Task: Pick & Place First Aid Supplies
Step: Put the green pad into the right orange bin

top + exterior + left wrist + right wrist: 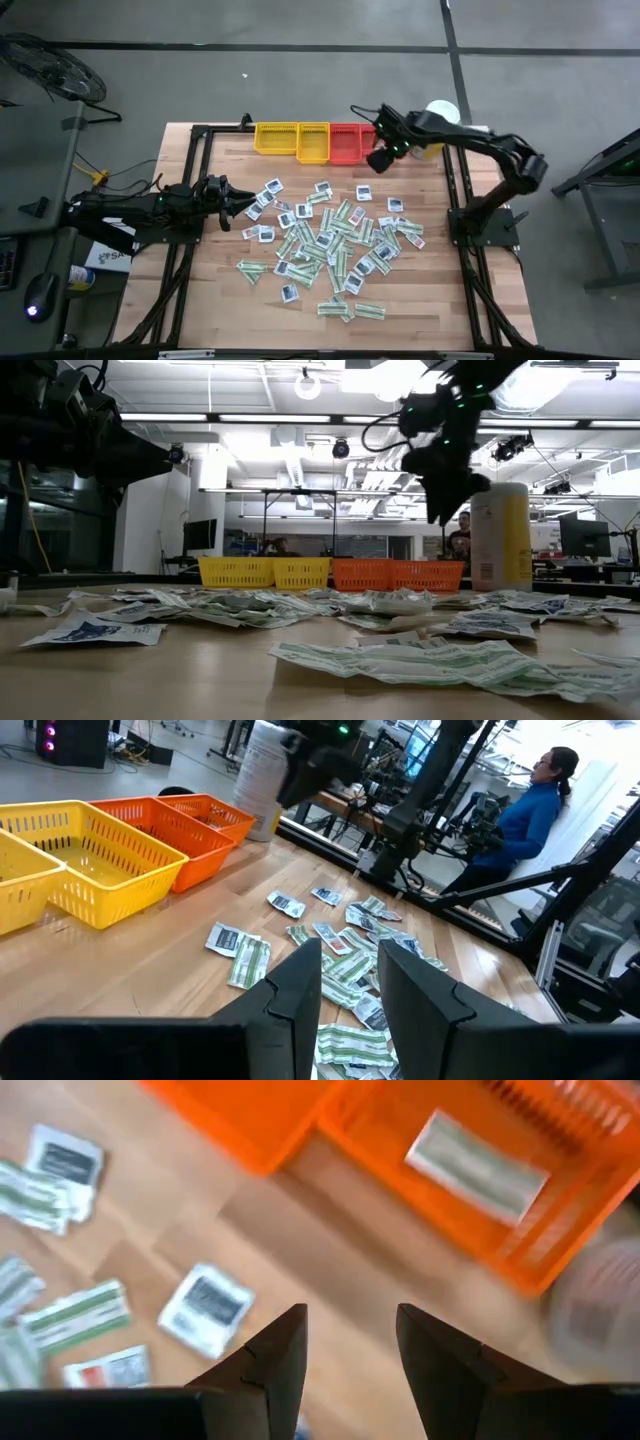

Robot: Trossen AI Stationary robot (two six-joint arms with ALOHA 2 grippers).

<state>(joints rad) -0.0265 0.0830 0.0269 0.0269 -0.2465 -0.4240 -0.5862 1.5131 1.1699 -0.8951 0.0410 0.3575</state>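
The right gripper (383, 158) hangs above the back of the table (220, 290), just in front of the red trays (352, 142) and beside the tall white-and-yellow canister (501, 536). In the right wrist view its two dark fingers (275, 1355) stand apart with bare wood between them and nothing in their grasp. A white-and-green strip packet (477, 1166) lies flat inside one orange-red tray (560, 1200) just beyond the fingers; its print is too blurred to read.

The left gripper (243, 205) is held over the left side of the table, pointing toward the packets. From its wrist camera the fingers (300, 985) show a narrow gap between them and no packet in it, so they look loosely parted and empty.

The rest of the first aid packets (335, 245) are scattered loose across the middle of the table: narrow white-and-green strips mixed with small white squares with dark centres, many overlapping. Two of the squares (268, 190) lie near the left gripper's tips.

Two yellow trays (293, 140) stand in a row with the red ones along the back edge. A person in a blue top (525, 815) is in the room beyond the table.
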